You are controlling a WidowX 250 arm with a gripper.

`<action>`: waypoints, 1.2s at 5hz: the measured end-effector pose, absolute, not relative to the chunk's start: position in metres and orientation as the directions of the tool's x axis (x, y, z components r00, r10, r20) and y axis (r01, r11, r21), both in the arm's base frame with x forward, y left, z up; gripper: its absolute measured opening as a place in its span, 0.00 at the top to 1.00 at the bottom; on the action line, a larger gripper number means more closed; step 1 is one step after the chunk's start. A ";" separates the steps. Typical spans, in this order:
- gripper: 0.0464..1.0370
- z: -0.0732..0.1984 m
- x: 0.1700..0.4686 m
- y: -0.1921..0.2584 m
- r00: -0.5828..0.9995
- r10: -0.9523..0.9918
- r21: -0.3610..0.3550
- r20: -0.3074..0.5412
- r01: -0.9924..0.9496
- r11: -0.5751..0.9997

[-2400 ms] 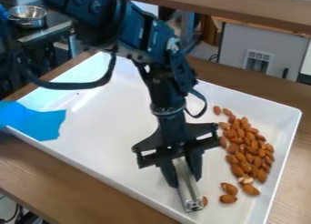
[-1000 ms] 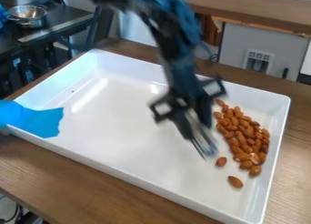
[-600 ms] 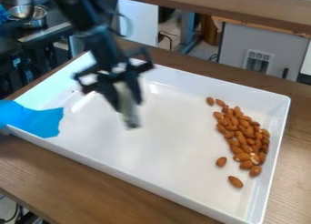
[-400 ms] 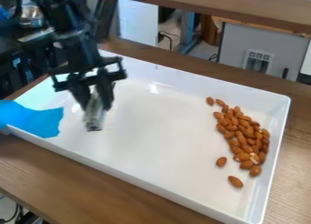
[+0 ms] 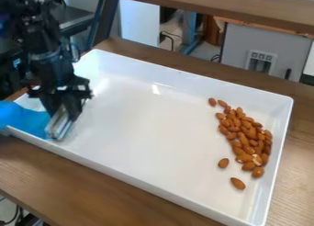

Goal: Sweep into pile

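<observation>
Almonds (image 5: 244,141) heaped across tray (image 5: 147,124) from fingers (image 5: 73,108), well apart; fingers clamped on metal bar (image 5: 57,127), seemingly.

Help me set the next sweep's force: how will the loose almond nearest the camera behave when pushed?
The almond looks small and hard-skinned, so probably light and stiff. Its long teardrop shape suggests it would swivel or wobble rather than roll straight. The smooth, glossy tray floor may let it skid if pushed hard.

On the counter (image 5: 73,183), your tray (image 5: 141,138) held the almonds (image 5: 245,133) toward its right side, two apart, nearer; at left, a bar (image 5: 58,127) sat in the robot's hand (image 5: 61,112) beside the tape (image 5: 25,120).
</observation>
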State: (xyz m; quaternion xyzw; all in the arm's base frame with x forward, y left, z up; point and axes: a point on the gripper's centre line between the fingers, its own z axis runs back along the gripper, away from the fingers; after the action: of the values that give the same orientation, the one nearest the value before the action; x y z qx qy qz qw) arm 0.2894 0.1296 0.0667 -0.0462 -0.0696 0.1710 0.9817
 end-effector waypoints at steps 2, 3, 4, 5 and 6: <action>0.26 0.060 0.276 0.137 0.948 0.301 -0.085 0.100 -0.293 0.952; 0.04 0.085 0.265 0.137 0.960 0.263 -0.090 0.092 -0.255 0.963; 0.04 0.135 0.249 0.156 0.958 0.243 -0.089 0.153 -0.232 0.969; 0.04 0.180 0.226 0.181 0.953 0.211 -0.140 0.219 -0.183 0.973; 0.04 0.215 0.210 0.195 0.960 0.150 -0.196 0.235 -0.104 0.975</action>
State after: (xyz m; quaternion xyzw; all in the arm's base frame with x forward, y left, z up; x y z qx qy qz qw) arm 0.2098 0.1952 0.2153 -0.0910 -0.1253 0.0643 0.9858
